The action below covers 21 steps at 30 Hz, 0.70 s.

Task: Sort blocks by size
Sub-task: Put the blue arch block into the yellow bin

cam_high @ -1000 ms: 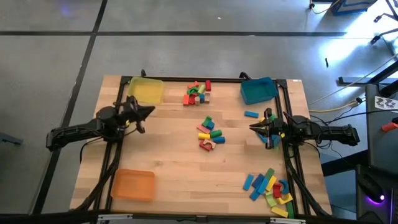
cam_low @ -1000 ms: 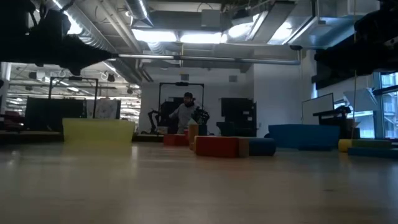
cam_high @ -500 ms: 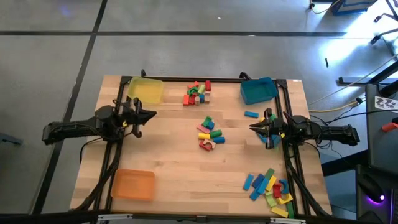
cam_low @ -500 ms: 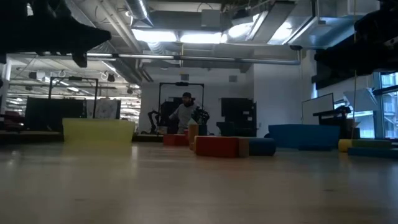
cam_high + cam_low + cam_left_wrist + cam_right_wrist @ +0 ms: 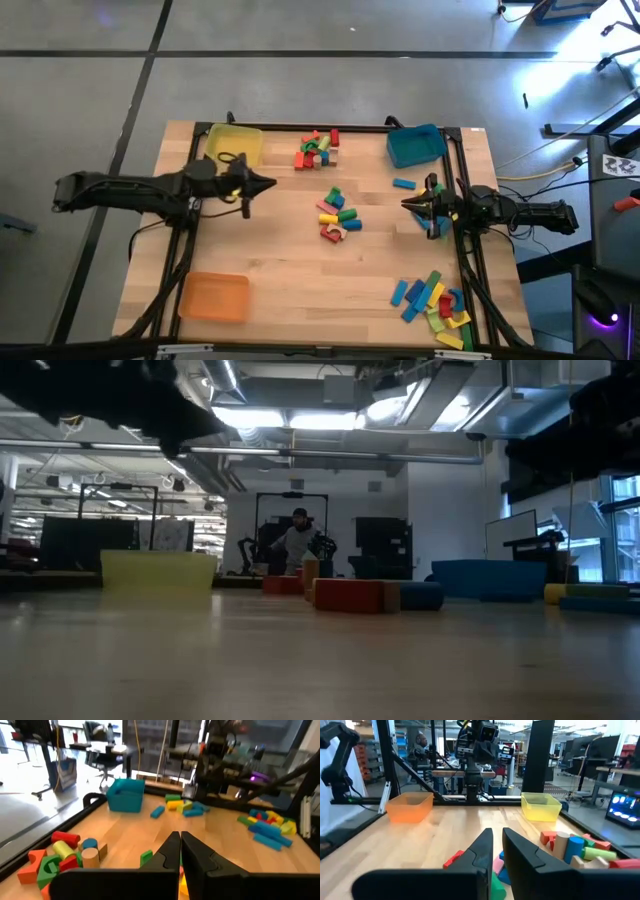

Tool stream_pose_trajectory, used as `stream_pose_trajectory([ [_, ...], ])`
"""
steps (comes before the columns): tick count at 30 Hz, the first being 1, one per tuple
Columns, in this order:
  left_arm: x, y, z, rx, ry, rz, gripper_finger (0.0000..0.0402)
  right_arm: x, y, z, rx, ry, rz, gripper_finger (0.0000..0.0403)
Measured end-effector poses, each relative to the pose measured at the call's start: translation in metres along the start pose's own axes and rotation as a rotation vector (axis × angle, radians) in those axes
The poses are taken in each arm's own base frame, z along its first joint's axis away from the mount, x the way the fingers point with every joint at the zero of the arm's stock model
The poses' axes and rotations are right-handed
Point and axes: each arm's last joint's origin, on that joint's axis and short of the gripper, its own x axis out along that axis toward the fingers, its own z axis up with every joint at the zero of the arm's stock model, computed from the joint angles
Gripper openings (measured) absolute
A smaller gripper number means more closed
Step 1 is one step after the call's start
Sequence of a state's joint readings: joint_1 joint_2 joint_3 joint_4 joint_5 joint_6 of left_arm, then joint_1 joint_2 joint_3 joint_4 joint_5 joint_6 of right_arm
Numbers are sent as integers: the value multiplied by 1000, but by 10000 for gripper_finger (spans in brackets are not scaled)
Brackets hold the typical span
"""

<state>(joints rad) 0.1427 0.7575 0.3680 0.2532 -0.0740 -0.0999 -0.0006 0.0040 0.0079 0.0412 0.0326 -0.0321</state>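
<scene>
The blocks lie in four heaps on the wooden table: one at the far middle [image 5: 316,148], one in the middle [image 5: 338,212], one at the near right [image 5: 435,300] and one at the right under my right gripper. A single blue block [image 5: 404,184] lies apart. My left gripper [image 5: 272,184] hangs shut above the table's left half, pointing at the middle heap [image 5: 146,856], with nothing between its fingers [image 5: 172,845]. My right gripper [image 5: 404,206] waits at the right, its fingers [image 5: 482,842] almost together on nothing, pointing at the same heap [image 5: 495,870].
A yellow tray [image 5: 235,145] stands at the far left, a blue tray [image 5: 416,145] at the far right and an orange tray [image 5: 213,297] at the near left. Bare wood lies between the left arm and the middle heap. A person [image 5: 297,545] stands far behind the table.
My left gripper has risen and reached out toward the table's right edge, nearer the middle heap, staying shut. The blocks have not moved.
</scene>
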Motion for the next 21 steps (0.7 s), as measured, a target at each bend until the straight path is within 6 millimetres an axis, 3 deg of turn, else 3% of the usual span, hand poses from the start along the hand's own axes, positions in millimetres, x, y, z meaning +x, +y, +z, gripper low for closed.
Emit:
stream_pose_trajectory([
  [8,45,-4,3,0,-1,-1,0,0,0,1,213,-15,-2,46],
  [17,80,-2,-11,-66,-101,5,2,0,0,1,237,-10,0,46],
  [21,96,-11,-8,-49,-68,-12,37,0,0,1,237,-10,0,46],
])
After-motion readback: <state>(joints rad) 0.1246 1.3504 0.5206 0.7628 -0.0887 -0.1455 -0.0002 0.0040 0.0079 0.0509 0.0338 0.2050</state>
